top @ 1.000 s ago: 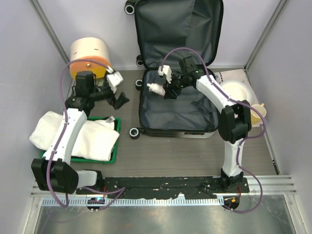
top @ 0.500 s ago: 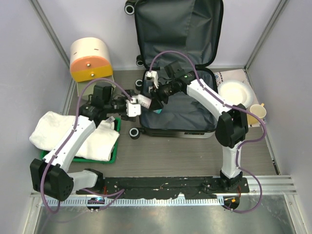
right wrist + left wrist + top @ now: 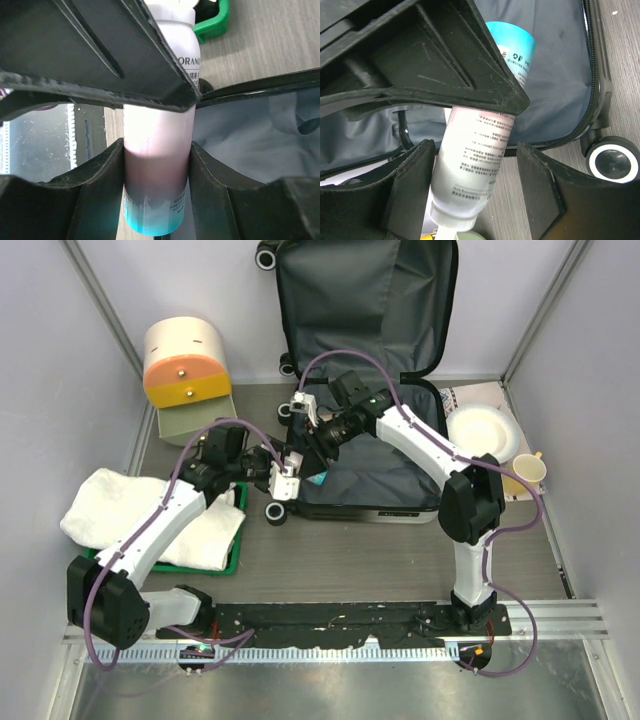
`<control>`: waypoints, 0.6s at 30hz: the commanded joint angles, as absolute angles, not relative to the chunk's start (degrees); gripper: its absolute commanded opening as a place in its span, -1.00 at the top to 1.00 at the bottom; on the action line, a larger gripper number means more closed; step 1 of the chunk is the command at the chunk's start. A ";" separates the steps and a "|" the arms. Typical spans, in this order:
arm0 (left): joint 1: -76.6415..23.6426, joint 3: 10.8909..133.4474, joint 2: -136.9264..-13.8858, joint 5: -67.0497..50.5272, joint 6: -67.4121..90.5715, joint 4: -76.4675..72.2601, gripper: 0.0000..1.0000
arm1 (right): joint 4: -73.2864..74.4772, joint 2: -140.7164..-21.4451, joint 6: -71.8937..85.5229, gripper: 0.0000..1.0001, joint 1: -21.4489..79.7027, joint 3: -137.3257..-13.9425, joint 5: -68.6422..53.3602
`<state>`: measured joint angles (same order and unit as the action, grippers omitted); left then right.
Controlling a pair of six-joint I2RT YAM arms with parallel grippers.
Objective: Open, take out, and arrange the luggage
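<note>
1. The luggage (image 3: 360,490) is lying open at the middle-far part of the table (image 3: 350,560). Its base is resting flat with the grey lining facing up, and its lid is leaning upright against the far wall.
2. Over the base's near-left corner, your right gripper (image 3: 156,165) is clamping a pink-white bottle (image 3: 159,125) with both fingers pressing its sides. The teal end is pointing back over the lining, and the cap end is sticking out past the rim toward the left.
3. Your left gripper (image 3: 476,160) is straddling the cap end with its jaws standing part open. 1 finger is sitting just beside the bottle and the other is showing a clear gap, so it is gripping nothing.
4. You are working on the take-out step, judging by this: 1 item is hanging between 2 arms, midway through a hand-over from right to left.
5. The next move is calling for the left jaws to pinch the bottle squarely. Only then should the right fingers let go, because the round, smooth body is likely to slip or roll.
6. Further left, the green tray (image 3: 238,540) is carrying a white towel (image 3: 150,515) and the cream-and-orange cylinder (image 3: 185,360) is standing at the far left. You are choosing the landing spot yourself, since the pictures are not showing one.
</note>
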<state>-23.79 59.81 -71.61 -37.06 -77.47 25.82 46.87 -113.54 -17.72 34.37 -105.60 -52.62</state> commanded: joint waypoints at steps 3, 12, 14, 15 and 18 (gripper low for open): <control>-24.35 57.57 -71.63 -36.74 -82.62 24.61 -0.37 | 49.74 -114.52 -16.43 0.99 36.12 -112.23 -58.18; -24.61 57.22 -71.37 -34.28 -75.95 21.98 0.63 | 49.83 -115.75 -15.30 0.67 36.65 -114.69 -58.36; -24.44 57.13 -71.28 -32.27 -71.92 20.22 1.00 | 49.57 -116.01 -14.59 0.00 36.39 -115.66 -58.01; -23.39 57.04 -71.02 -32.34 -71.11 19.95 1.00 | 49.05 -116.10 -12.59 -0.13 35.52 -116.01 -57.66; -18.66 57.48 -71.01 -33.66 -68.56 20.39 1.00 | 42.04 -115.93 -5.74 -0.47 31.23 -117.07 -56.95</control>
<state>-23.42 57.25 -71.61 -33.15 -75.05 23.53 51.05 -117.32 -13.37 34.94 -112.73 -54.33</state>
